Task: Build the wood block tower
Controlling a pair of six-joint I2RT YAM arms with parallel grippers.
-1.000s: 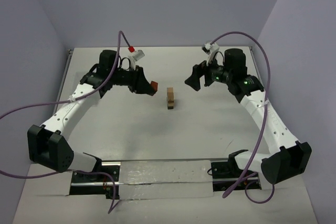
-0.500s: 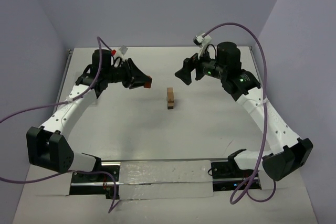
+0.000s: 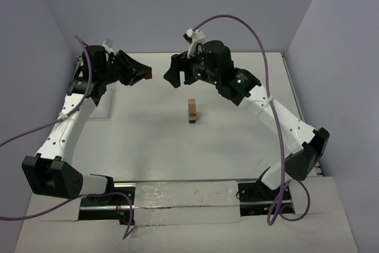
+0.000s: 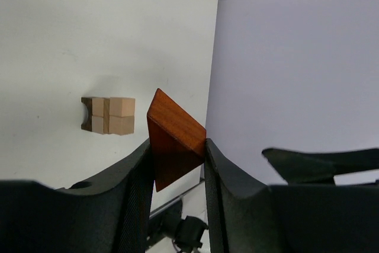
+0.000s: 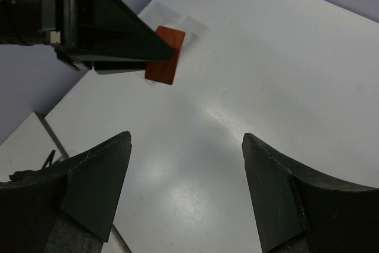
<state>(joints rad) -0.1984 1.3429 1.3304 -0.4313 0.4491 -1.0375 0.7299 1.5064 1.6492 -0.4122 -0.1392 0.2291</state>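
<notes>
Top external view first, Mira says: where is the wood block tower (image 3: 192, 111)?

Jon: Upright in the middle of the desk (image 3: 237, 140), a narrow stack, tan above and darker at the foot. Both hands are held off the desk, apart from the tower, tips facing each other across a gap.

Mira: And the left hand (image 3: 142, 76)?

Jon: From above I see only a reddish speck at its tips. The left wrist view shows it properly: a reddish-brown wedge (image 4: 174, 143), triangular, clamped between the two fingers (image 4: 137, 170), with one corner jutting out past them.

Mira: Does that view catch the tower too?

Jon: Yes, on the desk past the wedge. It shows the pale part as separate tan cubes with a dark piece at one end. I think there are four tan faces, though the seams are faint.

Mira: The right hand (image 5: 186, 140)?

Jon: Its own wrist view settles it: fingers spread wide, with bare desk showing between them. Across from it, that camera shows the left hand's dark fingers and the wedge as a flat reddish rectangle, its slope hidden.
</notes>
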